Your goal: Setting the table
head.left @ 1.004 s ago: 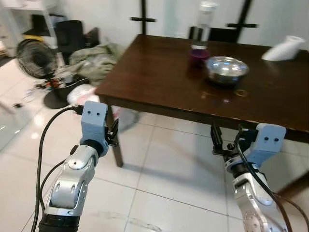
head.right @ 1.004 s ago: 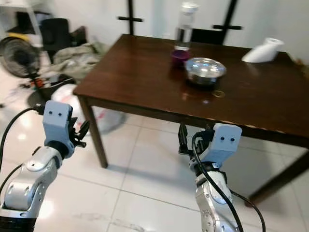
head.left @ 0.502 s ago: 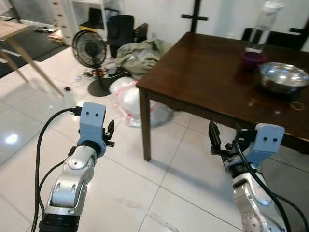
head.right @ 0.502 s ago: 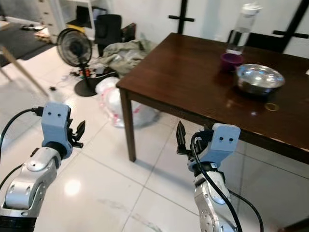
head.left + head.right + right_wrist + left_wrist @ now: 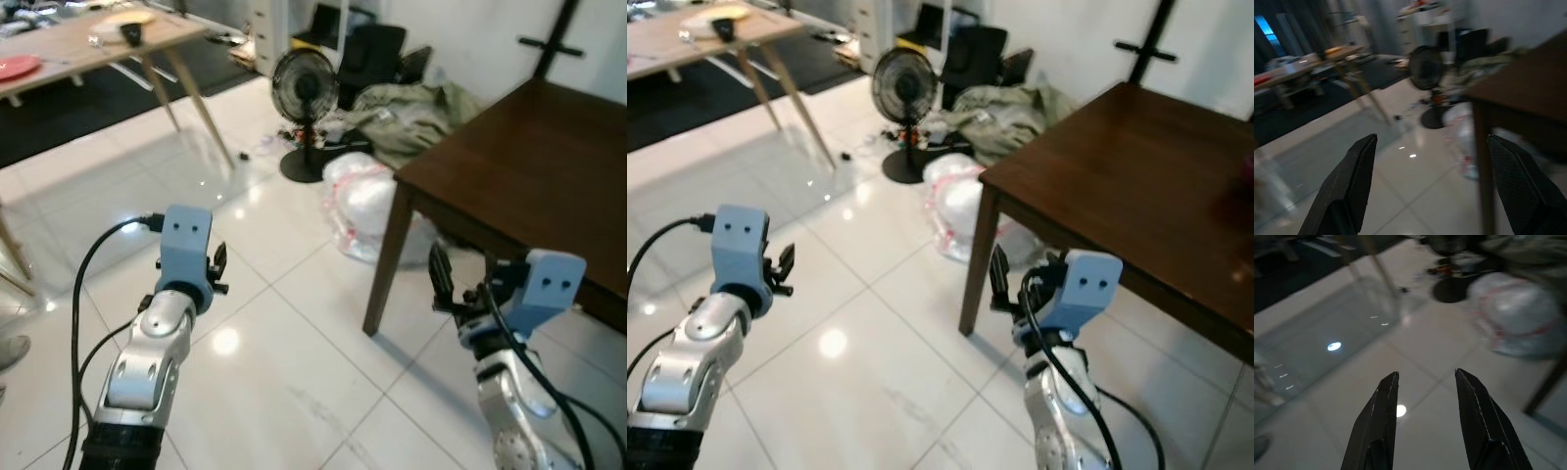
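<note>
Now, head views: dark desk (image 5: pixel 529 147) at right, light wood desk (image 5: pixel 88 44) far left w/ red plate (image 5: pixel 18 67). Left gripper (image 5: pixel 1425 382) fingers open, empty. Right gripper (image 5: pixel 1430 181) wide open, empty. Prob. fetch step; next: approach the dishes, grasp one.

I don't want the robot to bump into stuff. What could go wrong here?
1. The right gripper sits close to the dark table corner and leg, so turning could knock it.
2. A fan, white bags and loose cables lie on the floor, so it might trip there.
3. The glossy tiles might be slippery.
</note>
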Controlling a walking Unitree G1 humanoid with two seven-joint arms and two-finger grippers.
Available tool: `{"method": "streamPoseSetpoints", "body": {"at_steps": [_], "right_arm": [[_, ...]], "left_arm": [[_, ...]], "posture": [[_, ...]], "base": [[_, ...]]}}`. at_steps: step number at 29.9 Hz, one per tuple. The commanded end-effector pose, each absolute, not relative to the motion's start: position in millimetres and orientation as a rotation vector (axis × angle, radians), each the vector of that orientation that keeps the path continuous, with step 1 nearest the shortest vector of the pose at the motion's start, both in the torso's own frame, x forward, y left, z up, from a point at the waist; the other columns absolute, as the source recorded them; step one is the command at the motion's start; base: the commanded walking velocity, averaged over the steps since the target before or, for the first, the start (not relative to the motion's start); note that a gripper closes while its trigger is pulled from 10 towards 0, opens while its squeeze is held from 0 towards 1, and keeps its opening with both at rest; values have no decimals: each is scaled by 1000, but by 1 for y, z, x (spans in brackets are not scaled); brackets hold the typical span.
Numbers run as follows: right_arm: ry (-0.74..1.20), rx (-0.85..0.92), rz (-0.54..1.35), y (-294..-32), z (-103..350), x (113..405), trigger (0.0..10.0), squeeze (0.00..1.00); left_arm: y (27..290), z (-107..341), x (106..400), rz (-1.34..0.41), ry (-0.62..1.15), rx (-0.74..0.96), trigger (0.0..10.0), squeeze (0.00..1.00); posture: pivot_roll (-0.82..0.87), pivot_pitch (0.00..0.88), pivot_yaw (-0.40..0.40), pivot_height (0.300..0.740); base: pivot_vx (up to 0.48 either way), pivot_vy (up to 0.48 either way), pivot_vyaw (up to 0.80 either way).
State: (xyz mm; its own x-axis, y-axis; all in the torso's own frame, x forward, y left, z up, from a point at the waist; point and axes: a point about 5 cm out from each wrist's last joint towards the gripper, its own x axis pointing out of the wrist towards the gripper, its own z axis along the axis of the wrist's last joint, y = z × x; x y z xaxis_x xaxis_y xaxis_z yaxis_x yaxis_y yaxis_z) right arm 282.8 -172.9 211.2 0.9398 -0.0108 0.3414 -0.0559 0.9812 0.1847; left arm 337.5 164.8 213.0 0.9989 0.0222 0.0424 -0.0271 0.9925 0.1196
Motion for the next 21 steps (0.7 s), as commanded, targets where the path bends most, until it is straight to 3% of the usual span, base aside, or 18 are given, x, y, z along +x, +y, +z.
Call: {"method": "streamPoseSetpoints", "body": {"at_steps": [1, 15, 17, 21], "right_arm": [[-342, 208, 20, -173, 208, 281, 10000, 0], [-341, 211, 20, -174, 209, 281, 10000, 0], [-338, 198, 25, -172, 209, 282, 10000, 0], [-334, 184, 25, -171, 209, 283, 10000, 0]], "left_arm": [[169, 207, 337, 56, -11, 132, 10000, 0], [175, 208, 341, 115, -13, 138, 10000, 0], [178, 210, 341, 152, -43, 150, 10000, 0], [181, 209, 342, 181, -33, 152, 10000, 0]], "posture": [[67, 134, 115, 740], [65, 135, 111, 740], [61, 134, 107, 740], [59, 134, 105, 740]], "base": [[0, 0, 794], [0, 0, 794], [289, 0, 794], [469, 0, 0]]}}
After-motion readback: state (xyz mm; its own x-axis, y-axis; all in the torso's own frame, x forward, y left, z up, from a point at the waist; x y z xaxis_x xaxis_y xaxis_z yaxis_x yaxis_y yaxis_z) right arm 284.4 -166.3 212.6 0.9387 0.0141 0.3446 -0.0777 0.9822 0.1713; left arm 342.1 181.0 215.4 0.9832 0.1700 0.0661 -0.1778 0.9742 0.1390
